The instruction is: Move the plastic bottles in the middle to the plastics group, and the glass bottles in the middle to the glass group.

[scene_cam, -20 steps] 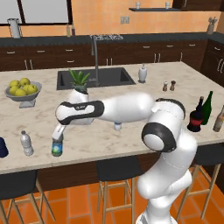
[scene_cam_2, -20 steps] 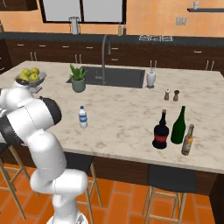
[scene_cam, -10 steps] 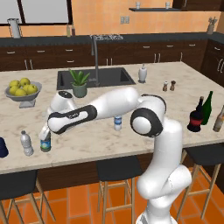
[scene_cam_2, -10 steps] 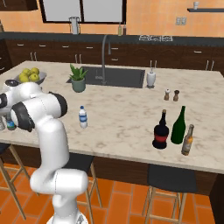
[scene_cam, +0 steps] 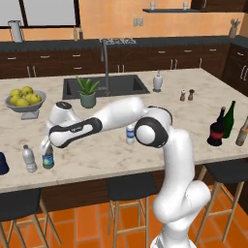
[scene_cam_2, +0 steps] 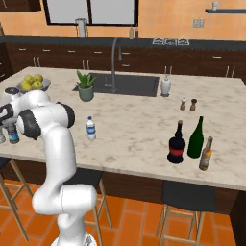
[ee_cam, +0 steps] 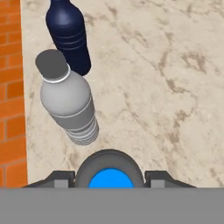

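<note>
Hand view, looking straight down the pincer: a blue cap sits squarely between the two dark finger tips, the darker blue-capped bottle standing upright with its long axis running up into the hand, and the jaws clasp it on either side. Just beyond it on the marble surface stands the pale grey water bottle, dark grey cap up, close beside but apart from the held one; a dark blue bottle-shaped thing stands farther along the same edge. From the left base view, the white arm reaches far out toward the near left corner of the surface, where the darker bottle stands just beside the water bottle, base at or very near the marble. It looks ready to be let go, so the next move would call for opening the jaws and lifting straight up along the bottle's axis, away from its grey neighbour. Well apart in mid-surface waits the clear blue-capped bottle. Right base view shows the squat dark bottle with its red label just beside the slim green bottle and the brown bottle
</note>
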Motion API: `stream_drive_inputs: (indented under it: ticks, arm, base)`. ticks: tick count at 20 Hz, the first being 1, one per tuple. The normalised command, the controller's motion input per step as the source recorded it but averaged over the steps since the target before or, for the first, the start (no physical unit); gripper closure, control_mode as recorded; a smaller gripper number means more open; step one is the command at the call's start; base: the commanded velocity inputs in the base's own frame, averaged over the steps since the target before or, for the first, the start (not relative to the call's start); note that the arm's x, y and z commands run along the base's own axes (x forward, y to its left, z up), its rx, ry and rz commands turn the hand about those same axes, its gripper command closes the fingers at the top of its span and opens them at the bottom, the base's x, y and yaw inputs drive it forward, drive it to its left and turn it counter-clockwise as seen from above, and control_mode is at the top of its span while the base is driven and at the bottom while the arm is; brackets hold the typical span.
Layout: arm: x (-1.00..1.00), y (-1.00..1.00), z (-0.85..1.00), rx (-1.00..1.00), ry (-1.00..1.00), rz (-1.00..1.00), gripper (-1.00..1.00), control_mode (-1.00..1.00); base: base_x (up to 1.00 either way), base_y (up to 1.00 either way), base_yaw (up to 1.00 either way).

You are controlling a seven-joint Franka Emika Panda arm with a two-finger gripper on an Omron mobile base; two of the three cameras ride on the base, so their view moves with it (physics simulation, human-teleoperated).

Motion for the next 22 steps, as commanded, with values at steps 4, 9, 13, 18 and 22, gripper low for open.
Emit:
stream_drive_inputs:
  ticks: [4, 9, 13, 18, 22]
  arm:
    - [0.01, 0.00, -0.44, 0.00, 0.00, 0.01, 1.00, -1.00]
    - [-0.31, -0.07, -0.24, 0.00, -0.01, 0.01, -1.00, -1.00]
    - [-0.27, -0.13, 0.05, 0.00, -0.04, 0.00, -1.00, -1.00]
    - [-0.11, -0.15, 0.28, 0.04, -0.10, 0.00, -1.00, -1.00]
    - [-0.10, -0.26, 0.40, 0.04, -0.13, 0.00, -1.00, -1.00]
  base:
    - [0.00, 0.00, 0.00]
    - [0.00, 0.00, 0.00]
    - [0.00, 0.00, 0.00]
    - [0.00, 0.00, 0.00]
    - [0.00, 0.00, 0.00]
